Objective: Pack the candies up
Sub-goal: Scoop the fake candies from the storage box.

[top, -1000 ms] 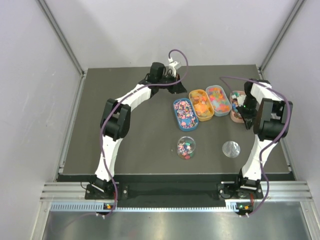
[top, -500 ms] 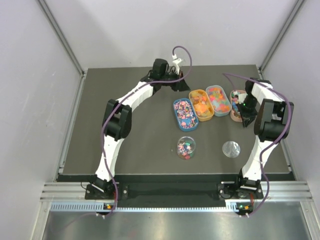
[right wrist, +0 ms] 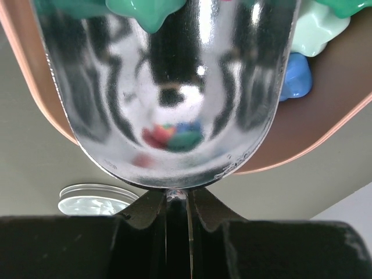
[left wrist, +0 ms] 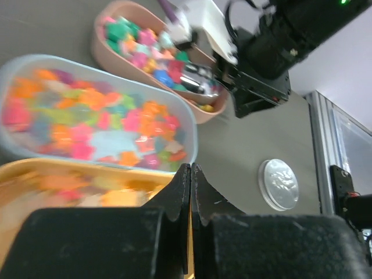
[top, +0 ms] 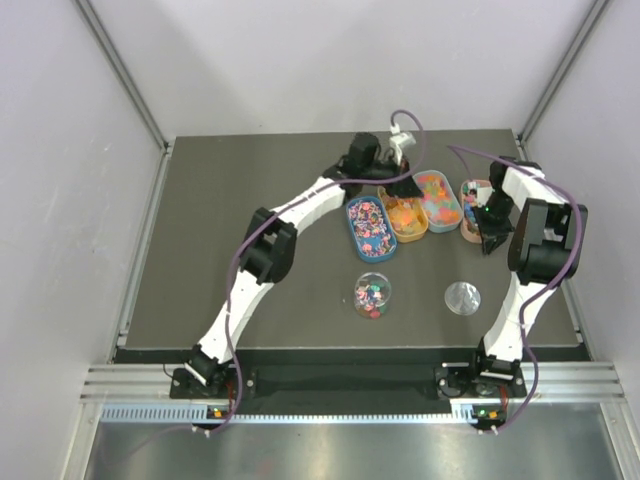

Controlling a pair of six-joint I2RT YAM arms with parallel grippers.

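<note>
The candies (top: 371, 225) fill four oval trays (top: 349, 216) set side by side on the dark table (top: 240, 220), with more in a round clear cup (top: 357, 293) nearer the arms. The right gripper (right wrist: 176, 203) is clamped on the handle of a metal scoop (right wrist: 174, 87) dipped into the pink tray (right wrist: 319, 116). The left gripper (left wrist: 190, 186), fingers pressed together, hangs over the yellow tray (left wrist: 70, 164).

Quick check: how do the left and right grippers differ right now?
The left gripper holds nothing; the right gripper is clamped on the handle of the metal scoop. The left gripper hangs above the yellow tray, while the right gripper's scoop is dipped among the candies in the pink tray. Both are shut.
</note>
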